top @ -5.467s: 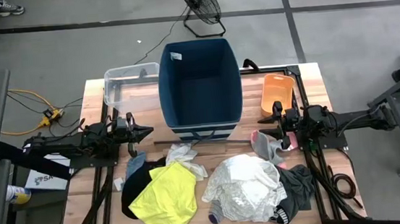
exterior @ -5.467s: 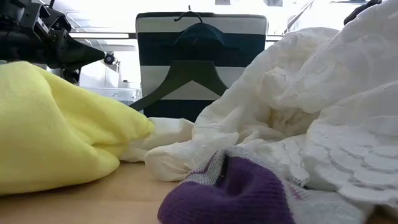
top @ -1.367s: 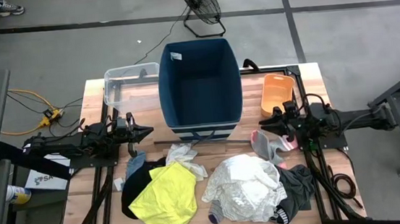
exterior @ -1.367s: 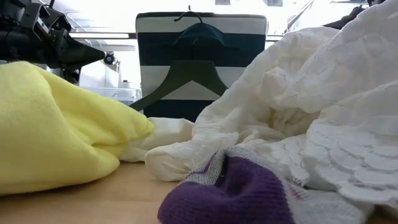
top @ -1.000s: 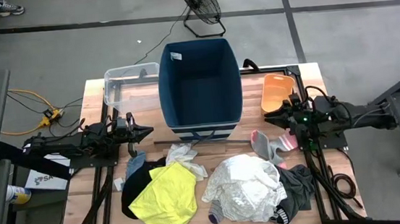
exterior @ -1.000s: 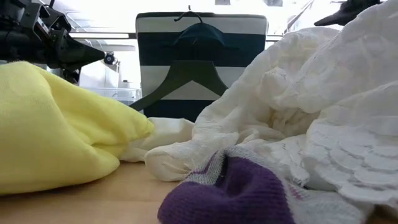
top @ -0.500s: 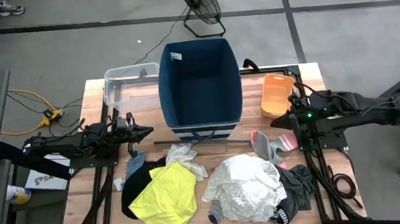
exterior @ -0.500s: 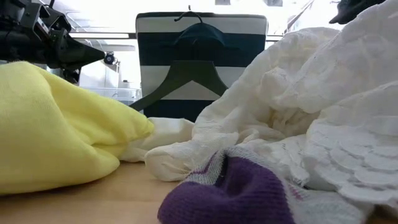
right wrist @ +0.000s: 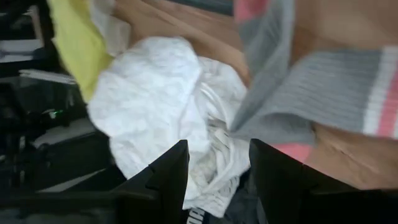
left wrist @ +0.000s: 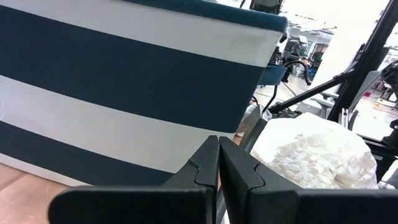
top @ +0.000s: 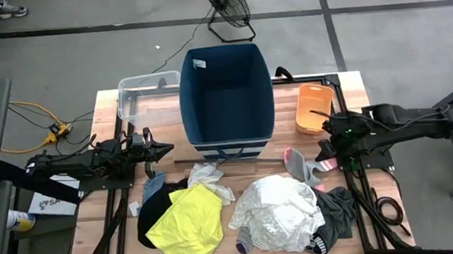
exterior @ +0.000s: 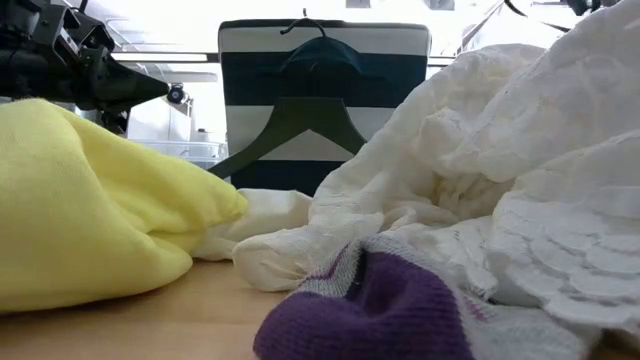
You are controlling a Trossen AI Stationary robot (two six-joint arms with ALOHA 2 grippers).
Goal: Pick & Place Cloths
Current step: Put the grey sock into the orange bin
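Cloths lie in a heap on the near half of the table: a neon-yellow shirt, black clothes, a large white garment, dark-grey clothes, a small white piece and a grey sock with pink ends. My right gripper hangs above the table beside the sock. It is tipped downward and open, and the sock and the white garment show below its fingers. My left gripper is shut and waits level at the bin's left near corner.
The tall dark-blue bin with striped walls stands at the table's middle far side. An orange tub is to its right and a clear plastic box to its left. A purple-and-grey sock lies at the near edge.
My right arm has drawn back toward the table's right edge, and its gripper has tipped from level to pointing down over the grey sock. The cloths have stayed where they lay.
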